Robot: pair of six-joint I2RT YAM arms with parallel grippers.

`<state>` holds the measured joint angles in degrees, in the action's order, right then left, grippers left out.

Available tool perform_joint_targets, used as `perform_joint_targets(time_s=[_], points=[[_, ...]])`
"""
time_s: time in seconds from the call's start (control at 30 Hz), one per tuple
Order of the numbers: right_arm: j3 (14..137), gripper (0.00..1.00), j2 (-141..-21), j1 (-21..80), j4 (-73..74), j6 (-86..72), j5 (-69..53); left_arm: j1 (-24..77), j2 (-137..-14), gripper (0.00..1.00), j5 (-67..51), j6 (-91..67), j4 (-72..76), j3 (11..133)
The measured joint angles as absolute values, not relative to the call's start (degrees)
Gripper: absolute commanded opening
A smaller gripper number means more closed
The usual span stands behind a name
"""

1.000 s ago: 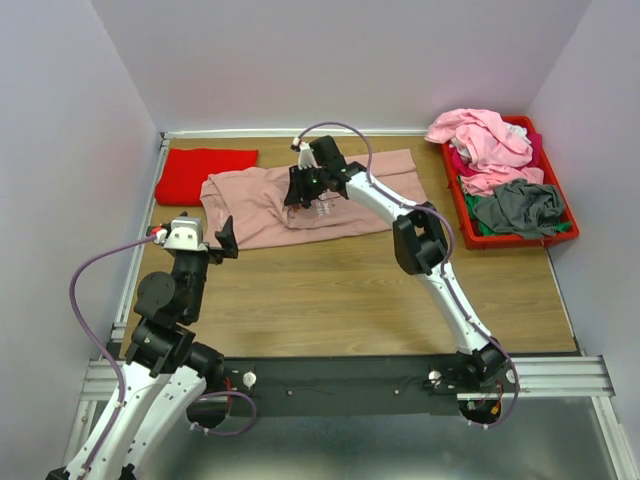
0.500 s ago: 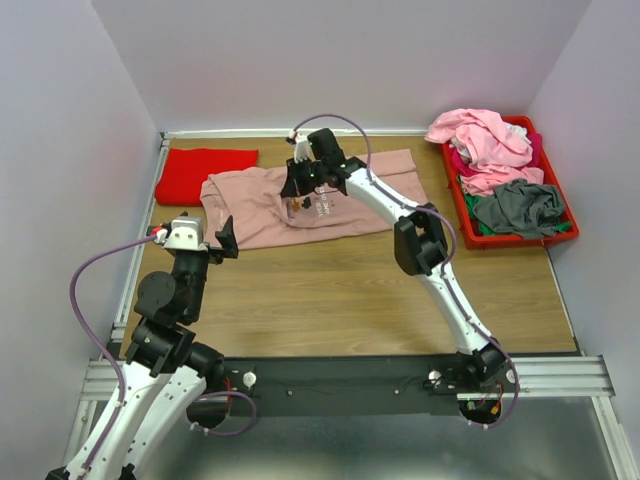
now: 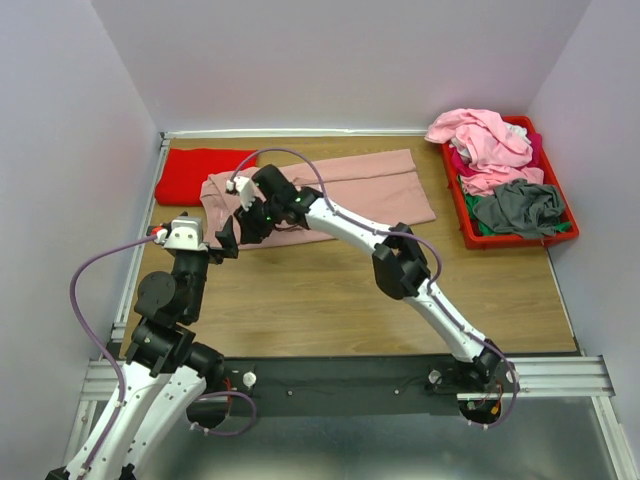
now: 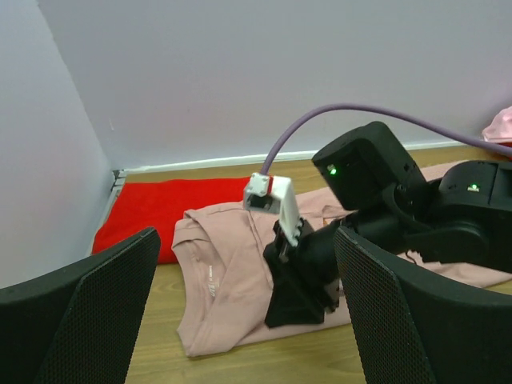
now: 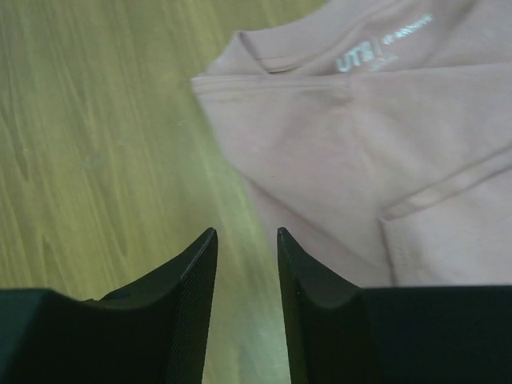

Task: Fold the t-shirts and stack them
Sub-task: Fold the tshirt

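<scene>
Dusty-pink t-shirt point(image 3: 360, 185) below right pincer point(image 5: 246, 234)

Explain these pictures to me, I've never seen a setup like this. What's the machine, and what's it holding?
Two robot arms are bolted at the near edge of a wooden table. One picture looks down from above and behind them; the other two come from a camera on each wrist. On the table lie a spread dusty-pink t-shirt and, at the far left, a red t-shirt in a neat rectangle. A red bin on the right holds more crumpled shirts. The left end effector is wide open and empty. The right end effector hovers at the pink shirt's collar edge, slightly open, holding nothing.
</scene>
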<state>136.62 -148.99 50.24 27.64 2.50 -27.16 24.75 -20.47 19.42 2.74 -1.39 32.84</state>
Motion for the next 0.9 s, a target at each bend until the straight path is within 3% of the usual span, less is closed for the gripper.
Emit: perform_joint_targets(time_s=[0.43, 0.9], points=[[136.18, 0.48, -144.73, 48.82, 30.61, 12.78, -21.5, 24.75, -20.45, 0.97, 19.4, 2.74, -1.39, 32.84], [139.87, 0.47, -148.14, 46.7, 33.26, 20.03, -21.91, 24.75, -20.25, 0.97, 19.38, 2.74, -0.84, 32.84]])
